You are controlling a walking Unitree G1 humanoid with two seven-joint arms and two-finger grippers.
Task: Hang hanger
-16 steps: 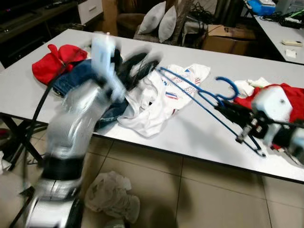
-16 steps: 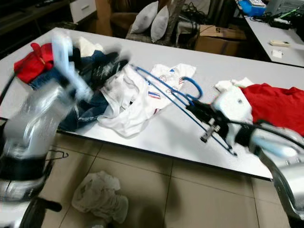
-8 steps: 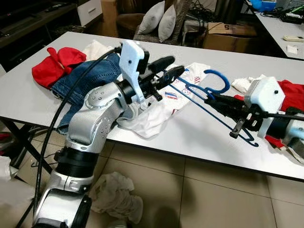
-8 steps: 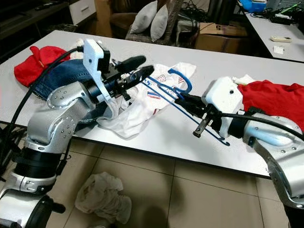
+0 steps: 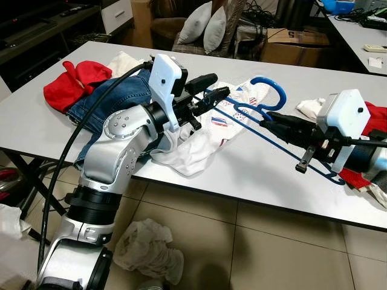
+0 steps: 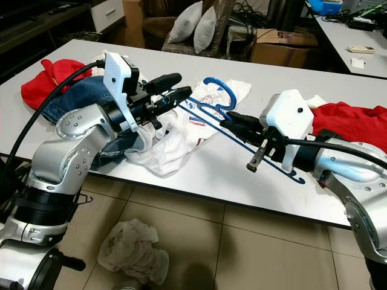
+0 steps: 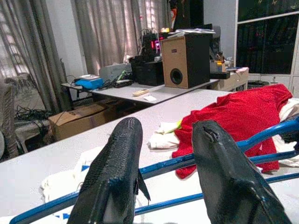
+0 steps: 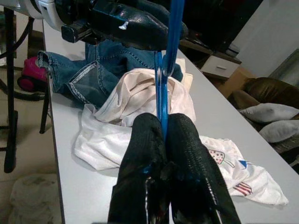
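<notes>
Big grey desk [image 5: 254,175] is buried in clothes, white shirt [image 5: 202,136] dead centre. The blue hanger [image 5: 266,124] hangs in the air above it, toward 1 o'clock. Right end effector [image 6: 233,124] is clenched on its bar; left end effector [image 5: 208,96] is beside the far end, fingers apart. If both pull differently, I'd guess it twists loose or snags the shirt.

No wording can be read anywhere here; the dark mark on the cardboard box [image 5: 296,37] behind the worktop [image 5: 254,175] is a 5.
</notes>
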